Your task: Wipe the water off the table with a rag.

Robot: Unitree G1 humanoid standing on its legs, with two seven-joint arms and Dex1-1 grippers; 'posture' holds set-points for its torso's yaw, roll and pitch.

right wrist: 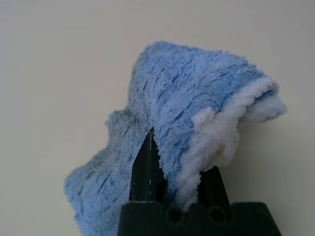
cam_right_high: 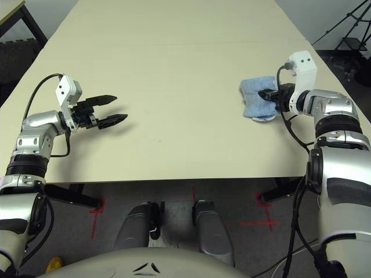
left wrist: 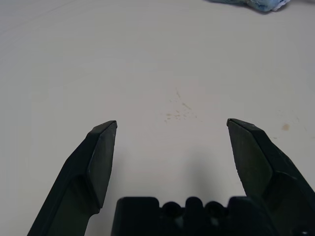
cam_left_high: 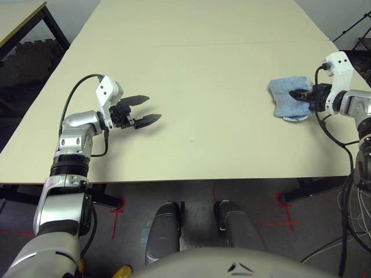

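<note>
The light blue rag with white edging lies bunched on the pale cream table near its right edge. My right gripper is shut on the rag; in the right wrist view the cloth folds over one black finger. My left gripper hovers open over the left part of the table with nothing between its fingers. The left wrist view shows faint orange-brown specks just ahead of the open fingertips, with one small spot beside them.
A faint seam crosses the table farther back. A smaller dark-framed table stands off the far left corner, and a black tripod off the far right. Cables hang by my right arm.
</note>
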